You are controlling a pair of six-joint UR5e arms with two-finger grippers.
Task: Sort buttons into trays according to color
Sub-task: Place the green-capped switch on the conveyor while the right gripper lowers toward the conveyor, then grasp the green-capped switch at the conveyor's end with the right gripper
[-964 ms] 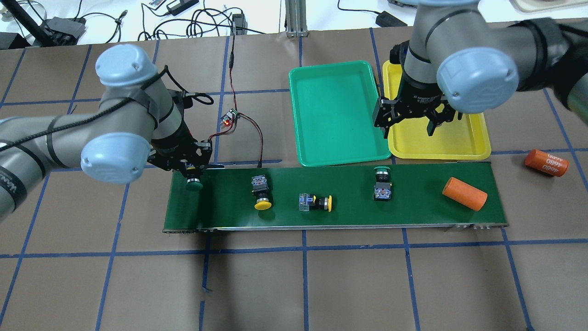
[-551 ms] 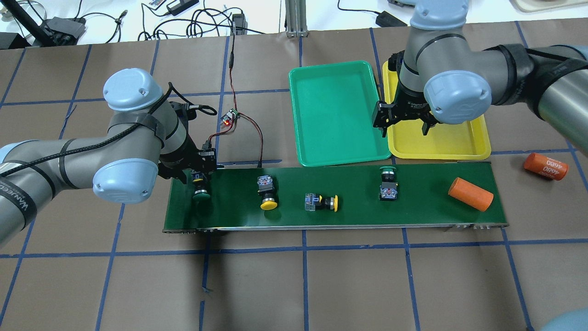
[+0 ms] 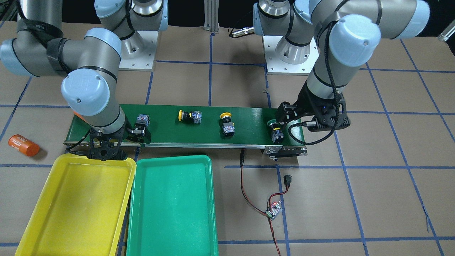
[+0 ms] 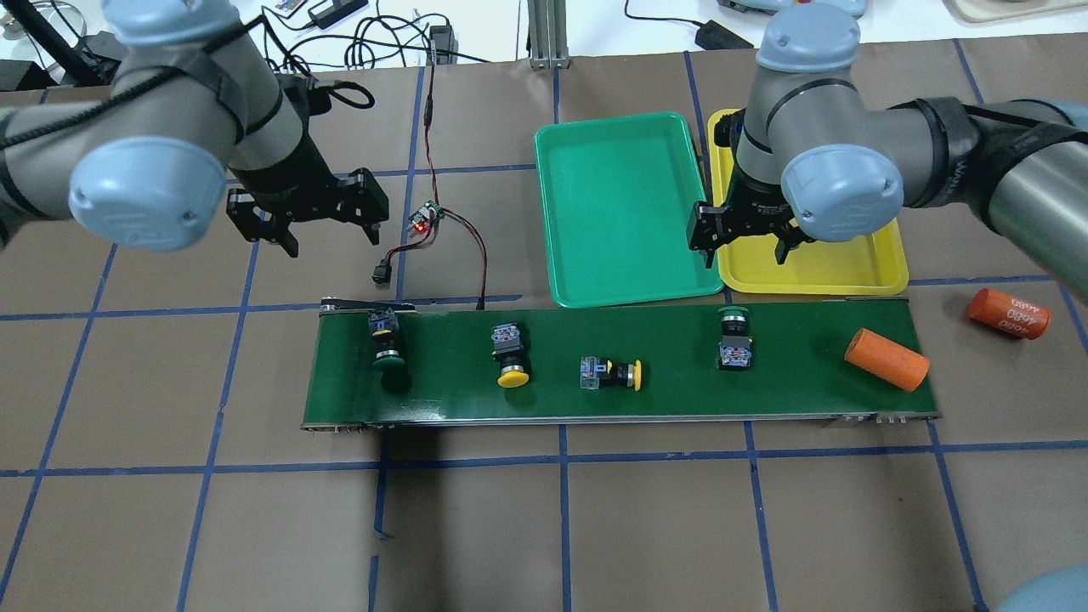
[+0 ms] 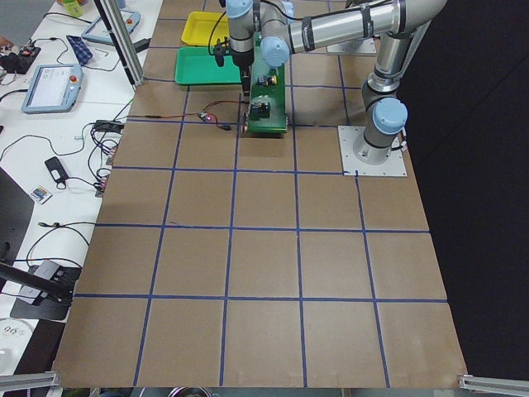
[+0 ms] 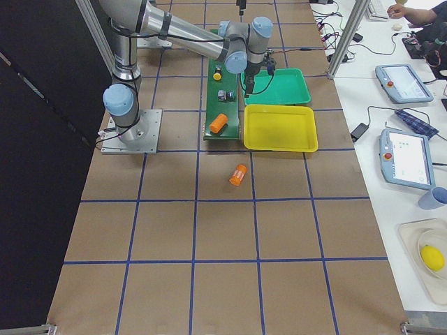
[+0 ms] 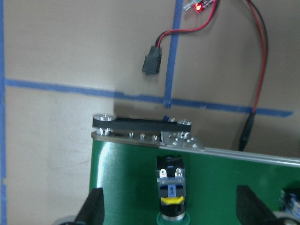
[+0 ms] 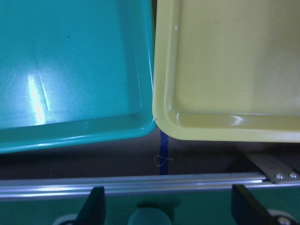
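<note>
Four buttons lie on the dark-green conveyor belt (image 4: 663, 399): a green one (image 4: 388, 344) at the left end, two yellow ones (image 4: 511, 359) (image 4: 614, 374) in the middle, and a second green one (image 4: 735, 337) to the right. The green tray (image 4: 620, 212) and the yellow tray (image 4: 850, 255) sit side by side beyond the belt, both empty. My left gripper (image 4: 306, 223) is open and empty, raised beyond the belt's left end; its wrist view shows the left green button (image 7: 171, 192) below. My right gripper (image 4: 741, 240) is open and empty over the trays' near edge, above the right green button.
An orange cylinder (image 4: 886, 359) lies on the belt's right end and another (image 4: 1009, 313) on the table to the right of it. A small circuit board (image 4: 425, 217) with red and black wires lies beyond the belt, close to my left gripper.
My left gripper has lifted off the left green button and drawn back beyond the belt. The buttons and the cylinder have drifted right along the belt. My right arm has shifted slightly.
</note>
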